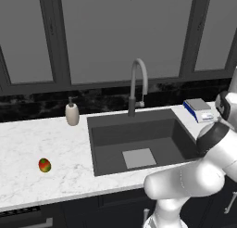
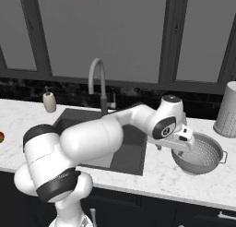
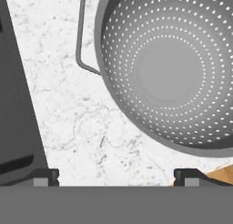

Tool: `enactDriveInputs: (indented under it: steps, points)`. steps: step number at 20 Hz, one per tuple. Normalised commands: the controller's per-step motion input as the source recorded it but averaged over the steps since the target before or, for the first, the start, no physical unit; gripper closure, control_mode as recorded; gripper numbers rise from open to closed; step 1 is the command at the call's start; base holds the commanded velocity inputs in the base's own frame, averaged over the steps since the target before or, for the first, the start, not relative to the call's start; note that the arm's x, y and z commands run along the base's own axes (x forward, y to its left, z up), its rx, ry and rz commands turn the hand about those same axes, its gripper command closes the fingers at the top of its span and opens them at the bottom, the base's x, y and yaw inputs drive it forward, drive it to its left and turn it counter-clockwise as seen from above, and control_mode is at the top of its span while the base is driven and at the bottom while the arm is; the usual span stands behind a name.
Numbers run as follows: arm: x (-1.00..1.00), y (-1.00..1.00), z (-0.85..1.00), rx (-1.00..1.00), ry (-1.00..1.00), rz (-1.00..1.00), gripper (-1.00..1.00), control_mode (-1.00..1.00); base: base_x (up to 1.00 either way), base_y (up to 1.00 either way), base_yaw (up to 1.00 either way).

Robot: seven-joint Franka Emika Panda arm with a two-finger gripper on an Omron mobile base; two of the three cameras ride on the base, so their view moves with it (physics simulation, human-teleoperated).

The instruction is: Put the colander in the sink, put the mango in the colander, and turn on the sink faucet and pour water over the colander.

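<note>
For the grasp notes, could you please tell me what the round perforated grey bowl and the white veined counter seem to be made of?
The round perforated grey colander looks like matte brushed metal: even grey sheen, punched holes, thin wire handle. The white veined counter looks like polished marble or an imitation, judging by its grey veining.

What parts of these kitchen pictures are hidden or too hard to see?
- Sink: in the right base view the arm covers most of the basin.
- Colander: in the hand view the picture's edges cut off its top and right side.
- Gripper: just the two fingertips peek up at the bottom of the hand view.
- Mango: the right base view's left edge cuts it off.
</note>
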Motion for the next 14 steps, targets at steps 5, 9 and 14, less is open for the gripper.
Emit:
enactDriveInputs:
  steps: [5, 9, 14]
  points:
    - [0.05, -0.14, -0.17, 0.00, 0.00, 0.03, -1.00, -1.00, 0.00, 0.00, 0.00]
    - [0.15, -0.09, -0.10, 0.00, 0.00, 0.02, -1.00, -1.00, 0.00, 0.00, 0.00]
    - [0.14, -0.11, -0.05, 0.00, 0.00, 0.05, -1.00, -1.00, 0.00, 0.00, 0.00]
